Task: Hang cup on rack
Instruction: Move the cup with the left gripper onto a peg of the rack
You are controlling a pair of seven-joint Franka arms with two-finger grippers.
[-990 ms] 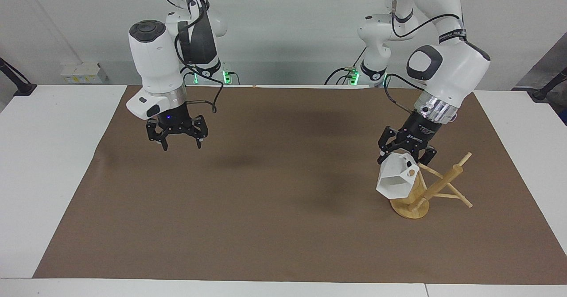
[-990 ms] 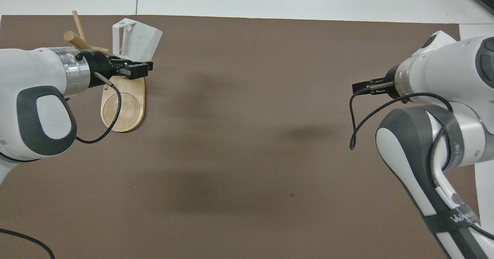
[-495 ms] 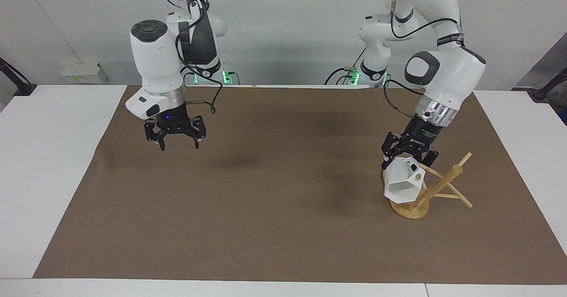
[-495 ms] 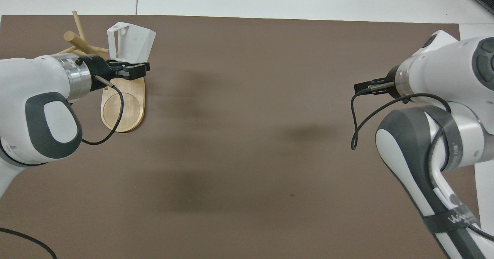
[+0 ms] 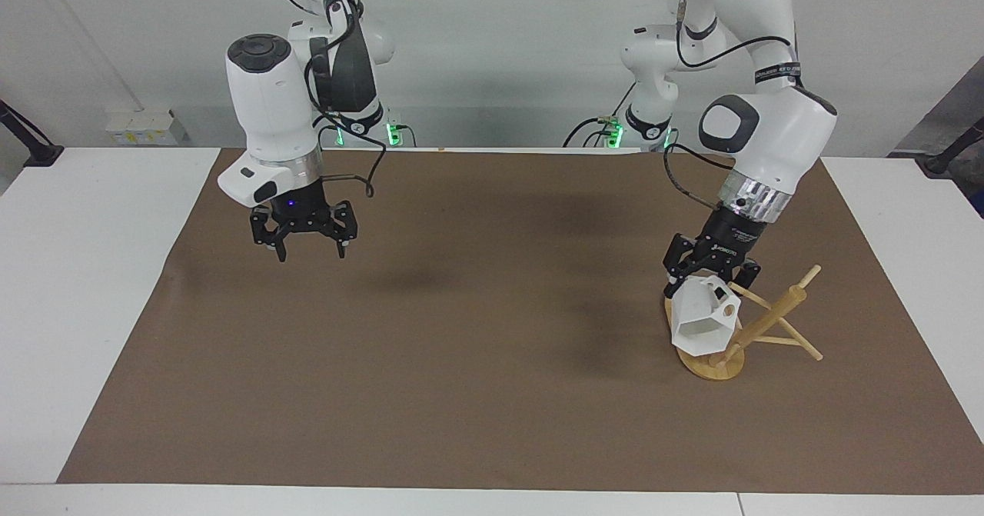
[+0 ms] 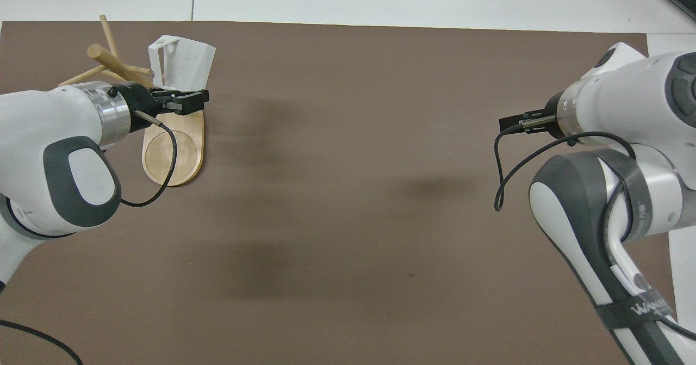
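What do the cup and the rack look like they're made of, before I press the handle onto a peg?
Cup: matte white with flat facets and sharp edges, no gloss; looks like plastic, possibly printed, though unglazed ceramic can't be ruled out. Rack: pale tan post, pegs and oval base with an even, smooth finish; looks like bamboo or light wood.

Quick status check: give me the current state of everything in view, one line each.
cup: held in the air, tipped on its side, over the rack's base, not yet on a peg.
rack: standing upright on its base.
left gripper: shut on the cup.
right gripper: open, empty, waiting above the brown mat.
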